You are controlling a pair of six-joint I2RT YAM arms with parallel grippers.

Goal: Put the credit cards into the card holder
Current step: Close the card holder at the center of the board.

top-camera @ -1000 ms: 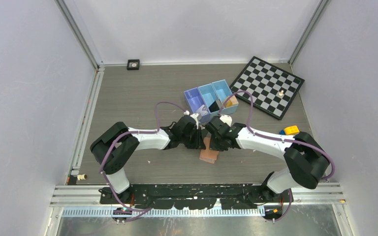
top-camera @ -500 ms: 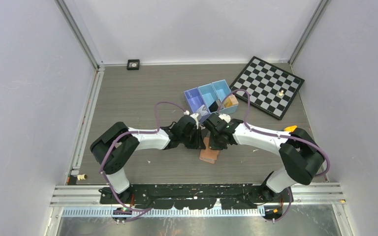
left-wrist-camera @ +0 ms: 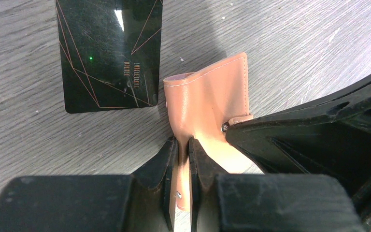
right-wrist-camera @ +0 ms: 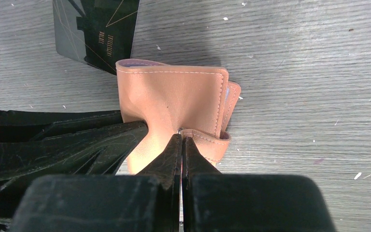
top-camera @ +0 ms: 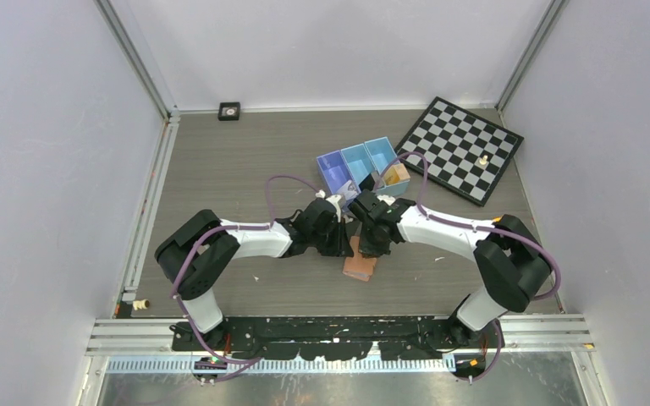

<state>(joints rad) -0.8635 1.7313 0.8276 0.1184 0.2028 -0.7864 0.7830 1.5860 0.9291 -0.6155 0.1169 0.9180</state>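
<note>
- Left end effector (left-wrist-camera: 182,141) is clamped on a fold of the salmon-tan leather-look folding card holder (left-wrist-camera: 207,94), with leather squeezed between both fingers.
- Right end effector (right-wrist-camera: 181,140) is pinched tight on the card holder's other side, by a small metal stud.
- The 2 arms meet nose to nose, and the card holder sits crumpled mid-way on the grey wood-grain counter (top-camera: 245,169).
- Just beside it, 1 glossy black rectangular credit card (left-wrist-camera: 110,53) lies flat on the counter.
- Further back sits a blue 3-compartment plastic bin (top-camera: 358,159), then a black-and-white chessboard (top-camera: 461,148).
</note>
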